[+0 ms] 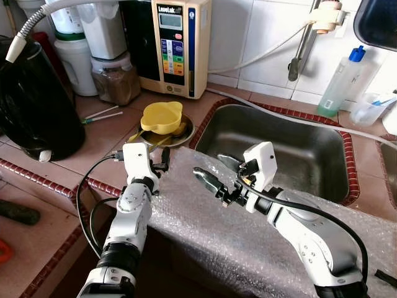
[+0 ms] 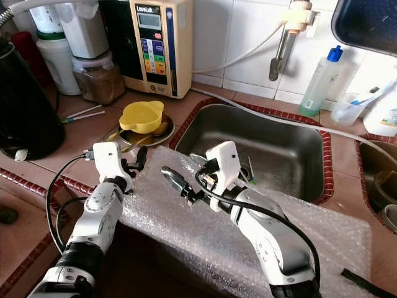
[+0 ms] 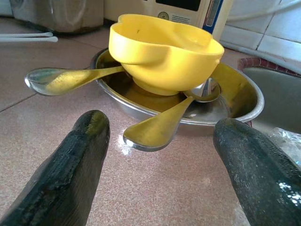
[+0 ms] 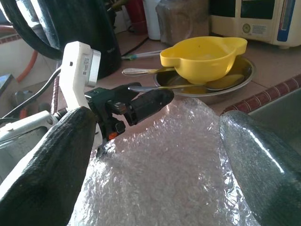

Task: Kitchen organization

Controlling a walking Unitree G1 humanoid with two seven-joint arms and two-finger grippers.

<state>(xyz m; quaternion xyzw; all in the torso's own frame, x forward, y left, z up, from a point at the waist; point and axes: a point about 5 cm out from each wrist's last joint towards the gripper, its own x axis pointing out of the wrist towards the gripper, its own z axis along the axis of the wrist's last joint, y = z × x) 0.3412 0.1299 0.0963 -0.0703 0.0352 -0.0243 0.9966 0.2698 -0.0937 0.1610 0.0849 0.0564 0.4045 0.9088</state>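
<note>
just one yellow bowl (image 3: 164, 52), two spoons (image 3: 157, 127), one metal dish (image 3: 244, 96).

The desk (image 1: 93, 139) is made of reddish-brown tiles with a dark red edge. Just ahead of the open left pincer (image 3: 160, 155) a shiny metal plate (image 1: 183, 134) sits on it. Under both pincers a sheet of bubble wrap (image 1: 248, 236) covers the front edge. Farther off past the left pincer stand a black kettle (image 1: 34, 105), a brown jar (image 1: 115, 79) and a cream machine (image 1: 173, 43).
</note>
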